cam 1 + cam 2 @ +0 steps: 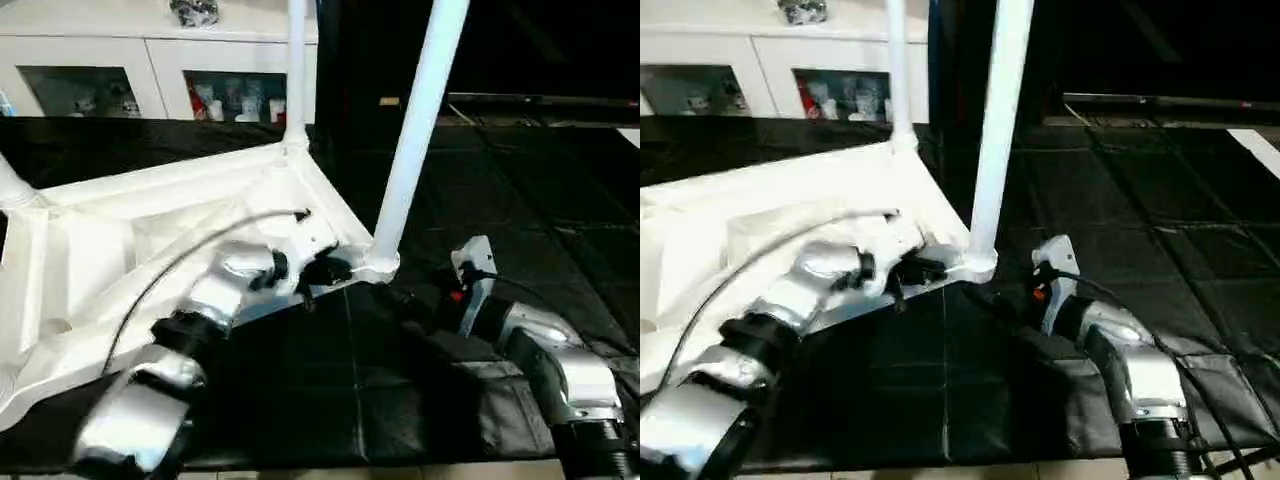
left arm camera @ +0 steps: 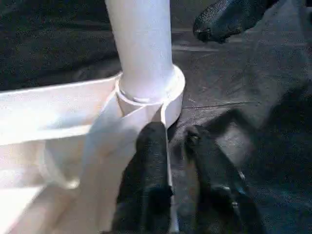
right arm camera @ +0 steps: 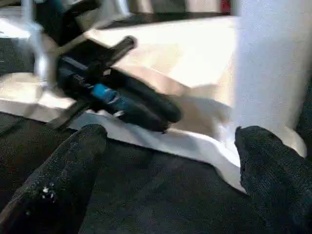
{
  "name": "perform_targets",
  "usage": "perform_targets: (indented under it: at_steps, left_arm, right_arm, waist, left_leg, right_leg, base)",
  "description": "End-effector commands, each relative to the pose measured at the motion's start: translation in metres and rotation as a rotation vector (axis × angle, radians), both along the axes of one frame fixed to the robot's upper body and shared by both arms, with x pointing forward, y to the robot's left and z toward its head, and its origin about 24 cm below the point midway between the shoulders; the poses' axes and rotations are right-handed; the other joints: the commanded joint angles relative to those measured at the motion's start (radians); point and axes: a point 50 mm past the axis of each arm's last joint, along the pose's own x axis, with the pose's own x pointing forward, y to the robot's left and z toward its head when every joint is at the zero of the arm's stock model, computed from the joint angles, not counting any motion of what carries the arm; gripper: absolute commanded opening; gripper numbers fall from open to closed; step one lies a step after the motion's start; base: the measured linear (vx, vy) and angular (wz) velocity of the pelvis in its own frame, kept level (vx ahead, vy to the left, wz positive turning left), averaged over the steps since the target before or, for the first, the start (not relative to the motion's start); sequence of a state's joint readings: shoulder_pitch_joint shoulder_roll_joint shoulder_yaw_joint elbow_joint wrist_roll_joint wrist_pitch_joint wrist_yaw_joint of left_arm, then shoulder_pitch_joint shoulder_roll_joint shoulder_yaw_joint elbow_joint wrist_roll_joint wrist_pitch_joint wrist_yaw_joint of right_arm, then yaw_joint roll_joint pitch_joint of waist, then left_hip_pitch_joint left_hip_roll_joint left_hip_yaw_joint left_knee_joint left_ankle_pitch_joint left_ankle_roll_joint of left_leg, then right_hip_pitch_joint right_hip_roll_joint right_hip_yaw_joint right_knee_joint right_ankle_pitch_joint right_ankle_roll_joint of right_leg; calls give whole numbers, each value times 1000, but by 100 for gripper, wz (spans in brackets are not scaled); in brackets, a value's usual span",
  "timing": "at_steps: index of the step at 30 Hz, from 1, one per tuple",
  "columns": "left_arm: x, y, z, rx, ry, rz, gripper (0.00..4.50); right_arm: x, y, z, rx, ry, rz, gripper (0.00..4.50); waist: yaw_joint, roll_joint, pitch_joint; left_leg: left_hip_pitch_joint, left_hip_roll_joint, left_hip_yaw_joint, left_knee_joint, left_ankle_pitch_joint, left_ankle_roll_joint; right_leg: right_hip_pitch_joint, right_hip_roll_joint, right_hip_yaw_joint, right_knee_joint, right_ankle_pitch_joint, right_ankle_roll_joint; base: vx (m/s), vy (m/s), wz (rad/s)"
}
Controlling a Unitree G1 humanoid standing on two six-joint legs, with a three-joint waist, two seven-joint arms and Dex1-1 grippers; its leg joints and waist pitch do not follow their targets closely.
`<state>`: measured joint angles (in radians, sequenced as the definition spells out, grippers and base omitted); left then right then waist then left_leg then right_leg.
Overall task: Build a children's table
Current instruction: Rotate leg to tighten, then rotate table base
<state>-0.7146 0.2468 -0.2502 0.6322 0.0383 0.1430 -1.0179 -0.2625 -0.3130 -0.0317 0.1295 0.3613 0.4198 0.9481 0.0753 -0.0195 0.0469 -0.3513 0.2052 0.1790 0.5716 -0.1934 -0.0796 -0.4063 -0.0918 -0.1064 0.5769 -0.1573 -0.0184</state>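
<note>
Tabletop (image 1: pixel 130 240) lies upside down on a black mat (image 1: pixel 330 390), ribbed underside up, so the corner sockets face upward to take the legs. Two legs already stand in it: the near leg (image 1: pixel 415 130) rises from the near right corner socket (image 2: pixel 168 97), and the far leg (image 1: pixel 296 70) stands in the far corner. A third socket shows at the left edge, its leg cut off by the frame.

The left gripper (image 2: pixel 170 146) sits at the rim just beside the near leg's socket. Its jaws are only slightly parted, one finger on each side of the thin edge wall, likely to steady the top while the leg seats; whether they actually pinch the wall I cannot tell.

The right gripper (image 3: pixel 170 141) is above the mat to the right of that leg with jaws spread wide and nothing between them, one fingertip (image 3: pixel 268 156) near the leg's base. This reads as a release, or a move ahead of re-gripping.

A white cabinet (image 1: pixel 150 60) with glass doors stands at the far side. No brand, label or writing can be read anywhere.
</note>
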Motion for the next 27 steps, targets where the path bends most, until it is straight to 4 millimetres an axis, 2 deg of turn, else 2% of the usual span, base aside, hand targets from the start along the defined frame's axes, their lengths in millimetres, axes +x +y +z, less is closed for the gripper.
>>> perform_targets:
  at_steps: [1,2,3,4,5,6,7,8,9,10,11,12,13,14,15,17,18,19,21,22,23,24,25,26,27]
  left_arm:
    - [-5,8,6,4,22,-36,93]
    - [-9,18,7,31,35,-52,93]
    - [-13,25,7,54,44,-61,105]
    - [-13,26,8,55,45,-61,121]
    - [-16,30,8,70,50,-66,121]
    - [-20,39,10,91,58,-66,124]
    - [-26,50,12,110,74,-61,137]
    - [-28,54,13,116,79,-59,148]
    - [-32,61,15,130,83,-55,158]
    - [-40,72,19,153,93,-46,163]
    - [-40,72,19,153,93,-46,165]
    - [-46,80,22,170,99,-31,165]
    - [-47,83,22,190,90,-21,180]
    - [-49,86,23,213,79,-10,193]
    - [-50,88,23,236,70,-1,193]
    - [-51,90,22,263,54,9,214]
    - [-50,91,20,291,19,51,214]
    - [-50,91,19,301,7,67,232]
    - [-53,90,16,333,3,77,232]
    - [-56,89,13,349,9,77,232]
    - [-57,88,12,353,11,77,232]
    - [-59,88,9,367,12,78,232]
    - [-60,88,7,382,8,84,232]
    - [-61,89,3,401,0,96,232]
    - [-61,89,2,414,-8,103,232]
  right_arm:
    - [2,4,11,26,-25,45,450]
    - [3,9,13,37,-26,68,450]
    - [3,12,14,40,-30,87,450]
    - [3,12,14,40,-30,88,450]
    - [3,14,14,42,-32,102,450]
    - [3,18,15,51,-28,120,450]
    - [3,24,15,64,-25,135,450]
    - [4,26,15,67,-24,139,450]
    - [5,31,16,73,-27,148,450]
    - [9,41,16,82,-26,154,450]
    - [9,41,16,82,-26,154,450]
    - [13,52,17,86,-33,155,450]
    - [17,58,17,87,-33,142,450]
    - [20,65,17,89,-32,128,450]
    - [22,70,18,93,-34,125,450]
    - [25,79,19,96,-36,120,450]
    - [34,97,18,83,-33,76,450]
    - [38,103,18,78,-32,57,450]
    - [50,113,16,48,-27,-37,450]
    - [59,116,14,26,-25,-117,450]
    - [61,117,14,20,-25,-139,450]
    - [67,119,12,4,-10,-194,450]
    - [71,119,12,-2,-3,-237,450]
    - [78,117,11,-11,11,-322,450]
    - [82,115,10,-10,25,-374,450]
  waist:
    - [4,-10,-62]
    - [5,-15,-63]
    - [3,-11,-61]
    - [1,-9,-60]
    - [2,-16,-61]
    - [3,-11,-61]
    - [1,-21,-60]
    - [4,-14,-62]
    - [2,-11,-60]
    - [-1,-12,-59]
    - [-2,-10,-60]
    - [-5,-20,-60]
    - [-7,-21,-55]
    - [-7,-18,-54]
    - [-9,-19,-52]
    - [-10,-19,-49]
    - [-9,-14,-49]
    - [-16,-16,-51]
    - [-18,-13,-51]
    - [-18,-12,-53]
    - [-20,-11,-52]
    - [-17,-11,-53]
    - [-21,-12,-53]
    - [-18,-9,-55]
    - [-20,-13,-56]
  left_leg:
    - [-1,34,-4,-61,-114,88]
    - [1,34,-3,-60,-116,83]
    - [-4,35,-4,-63,-110,78]
    - [1,33,-2,-62,-116,70]
    - [4,33,0,-61,-117,68]
    - [4,34,-2,-62,-112,62]
    - [4,35,-1,-64,-113,59]
    - [4,38,-6,-66,-113,49]
    - [5,38,-5,-67,-121,41]
    - [7,36,-2,-66,-122,34]
    - [9,36,-3,-67,-121,28]
    - [7,35,-2,-66,-114,23]
    - [4,32,1,-67,-125,21]
    - [8,32,0,-67,-139,14]
    - [6,31,-1,-69,-164,1]
    - [10,31,-1,-70,-194,-14]
    - [15,32,0,-70,-211,-22]
    - [6,29,-5,-73,-211,-36]
    - [10,31,-5,-73,-211,-48]
    - [11,30,-6,-72,-211,-55]
    - [13,31,-5,-72,-210,-59]
    - [14,28,-3,-71,-206,-57]
    - [12,27,-3,-71,-198,-55]
    - [14,28,-2,-70,-191,-57]
    - [10,26,-3,-69,-183,-58]
  right_leg:
    - [57,-62,54,-53,-212,-206]
    - [58,-64,54,-51,-212,-207]
    - [60,-65,56,-49,-222,-204]
    - [56,-62,57,-51,-231,-200]
    - [54,-61,57,-52,-233,-198]
    - [55,-62,59,-48,-224,-201]
    - [54,-61,58,-47,-222,-200]
    - [56,-65,58,-37,-218,-205]
    - [52,-63,59,-40,-225,-201]
    - [50,-60,60,-40,-214,-205]
    - [49,-60,61,-36,-201,-210]
    - [48,-58,62,-30,-181,-217]
    - [47,-56,63,-37,-200,-212]
    - [44,-58,64,-37,-215,-213]
    - [43,-59,66,-41,-256,-203]
    - [40,-57,67,-47,-305,-181]
    - [32,-59,70,-48,-312,-177]
    - [41,-58,68,-45,-325,-173]
    - [36,-59,69,-45,-318,-174]
    - [38,-58,69,-43,-313,-175]
    - [34,-59,71,-42,-308,-179]
    - [36,-54,70,-42,-292,-180]
    - [38,-51,71,-38,-265,-188]
    - [37,-55,71,-36,-254,-190]
    - [41,-52,71,-33,-242,-189]
  base:
    - [0,0,0]
    - [0,0,0]
    - [0,0,0]
    - [0,0,0]
    - [0,0,0]
    - [0,0,0]
    - [0,0,0]
    - [0,0,0]
    - [0,0,0]
    - [0,0,0]
    - [0,0,0]
    - [0,0,0]
    - [0,0,0]
    - [0,0,0]
    - [0,0,0]
    - [0,0,0]
    - [0,0,0]
    - [0,0,0]
    - [0,0,0]
    - [0,0,0]
    - [0,0,0]
    - [0,0,0]
    - [0,0,0]
    - [0,0,0]
    - [0,0,0]
